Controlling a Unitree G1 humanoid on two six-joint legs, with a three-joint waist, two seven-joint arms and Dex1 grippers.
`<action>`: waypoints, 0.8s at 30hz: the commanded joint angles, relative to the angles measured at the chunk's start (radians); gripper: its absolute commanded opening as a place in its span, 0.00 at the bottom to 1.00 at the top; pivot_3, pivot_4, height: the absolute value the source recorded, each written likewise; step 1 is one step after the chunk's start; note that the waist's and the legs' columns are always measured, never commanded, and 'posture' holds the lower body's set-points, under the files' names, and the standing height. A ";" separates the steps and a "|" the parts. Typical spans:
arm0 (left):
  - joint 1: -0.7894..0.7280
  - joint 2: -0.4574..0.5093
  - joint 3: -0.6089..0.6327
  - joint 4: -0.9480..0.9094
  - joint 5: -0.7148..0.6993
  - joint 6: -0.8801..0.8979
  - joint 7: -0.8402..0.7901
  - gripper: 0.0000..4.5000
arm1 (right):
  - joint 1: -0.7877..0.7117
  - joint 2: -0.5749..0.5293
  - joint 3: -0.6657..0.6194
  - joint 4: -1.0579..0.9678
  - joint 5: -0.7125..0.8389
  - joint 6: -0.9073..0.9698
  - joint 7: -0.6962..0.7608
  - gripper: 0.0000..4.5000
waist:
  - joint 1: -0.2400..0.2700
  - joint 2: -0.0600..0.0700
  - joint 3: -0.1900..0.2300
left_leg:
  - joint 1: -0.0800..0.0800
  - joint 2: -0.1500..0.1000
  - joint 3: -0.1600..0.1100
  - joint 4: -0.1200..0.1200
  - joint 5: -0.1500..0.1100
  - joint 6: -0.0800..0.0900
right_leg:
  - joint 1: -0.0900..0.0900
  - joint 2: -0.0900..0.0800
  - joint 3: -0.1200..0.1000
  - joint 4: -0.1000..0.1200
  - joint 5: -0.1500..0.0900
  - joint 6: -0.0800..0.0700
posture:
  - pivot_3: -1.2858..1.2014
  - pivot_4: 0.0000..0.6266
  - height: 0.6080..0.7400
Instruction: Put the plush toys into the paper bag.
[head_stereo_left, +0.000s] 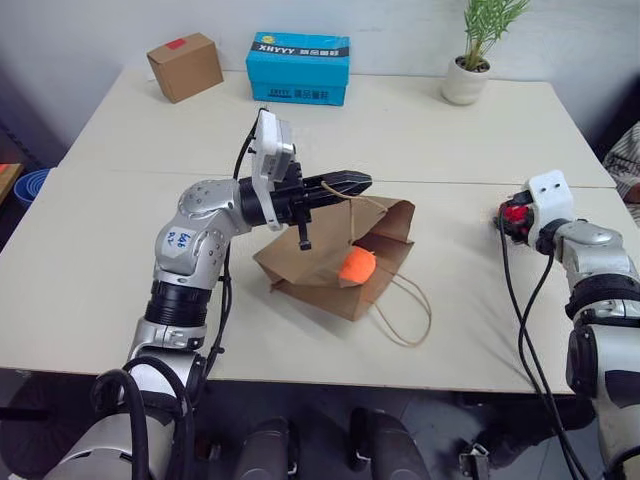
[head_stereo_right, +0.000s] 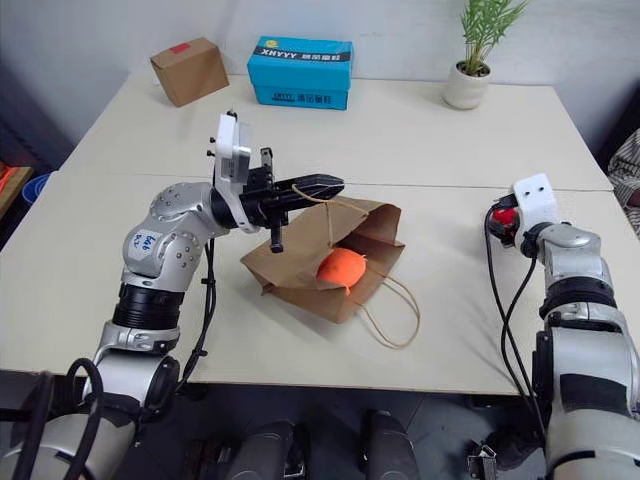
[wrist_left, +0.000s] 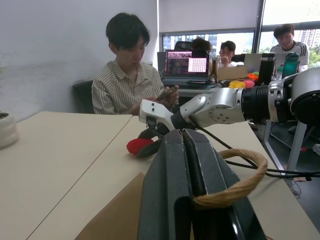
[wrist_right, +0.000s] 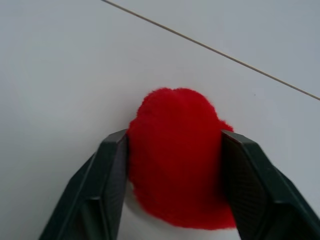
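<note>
Soft, even daylight fills the room, and the pale surface (head_stereo_left: 420, 130) looks bright without any hard glare. Shadows are faint: a thin one lies under the paper bag (head_stereo_left: 330, 270), and a soft one sits beside the potted plant (head_stereo_left: 478, 50). Inside the bag's open mouth it is darker, yet the orange plush toy (head_stereo_left: 357, 265) still glows. In the left wrist view, strong light pours from the far windows (wrist_left: 240, 40), washing out the sky, while the left end effector (wrist_left: 192, 190) up close is dark and blurred. The red plush toy (wrist_right: 177, 155) appears saturated, its fuzzy edge soft, casting a dim shadow on the white top.
</note>
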 joint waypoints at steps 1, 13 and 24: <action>0.002 0.004 0.013 -0.053 -0.015 -0.003 0.008 0.00 | -0.001 -0.029 -0.007 0.032 -0.006 -0.028 0.003 0.32 | 0.000 0.000 0.000 | 0.000 0.000 0.000 0.000 0.000 0.000 | 0.000 0.000 0.000 0.000 0.000 0.000 | 0.52 0.24 1.00; -0.016 -0.011 0.013 -0.044 -0.042 0.025 -0.008 0.00 | 0.448 -0.012 -0.203 -1.194 0.610 0.763 0.315 0.02 | 0.006 0.002 0.001 | -0.001 0.002 -0.003 0.001 0.000 -0.001 | 0.000 -0.001 0.000 0.001 0.000 0.000 | 0.52 0.24 1.00; -0.054 -0.037 -0.005 0.008 -0.037 0.019 -0.054 0.00 | 0.616 0.400 -0.105 -1.662 0.822 0.966 -0.068 0.02 | 0.003 0.002 0.001 | 0.001 0.001 -0.003 0.001 0.000 -0.002 | 0.000 0.000 0.000 0.001 0.000 0.000 | 0.52 0.24 1.00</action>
